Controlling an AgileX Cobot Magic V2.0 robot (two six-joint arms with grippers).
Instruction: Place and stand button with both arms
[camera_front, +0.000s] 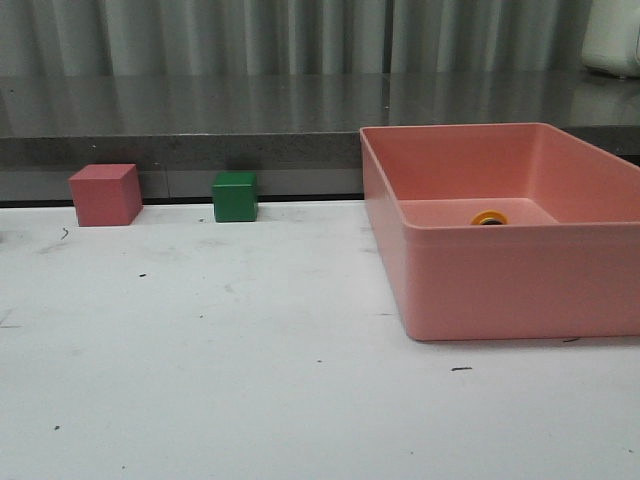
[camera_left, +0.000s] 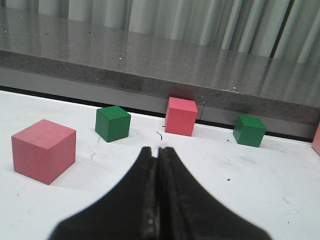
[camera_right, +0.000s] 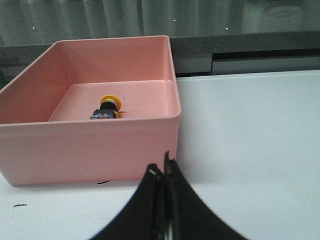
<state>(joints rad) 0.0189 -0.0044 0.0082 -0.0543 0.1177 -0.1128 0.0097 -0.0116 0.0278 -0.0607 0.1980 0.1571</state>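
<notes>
White tabletop (camera_front: 250, 400): your left gripper (camera_left: 159, 150) and right gripper (camera_right: 163, 170) hover low, jaws pressed together, empty, while the button (camera_right: 107, 108) lies toppled inside the pink bin (camera_right: 90, 145) at right.

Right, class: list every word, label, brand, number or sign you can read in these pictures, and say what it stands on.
No text can be read in any view.
Button in the pink bin: a small blue patch on its base may be a label, too small and blurred to read.
Pink cube and green cube: plain faces, no markings.
Table: only scuff marks, no writing.
</notes>
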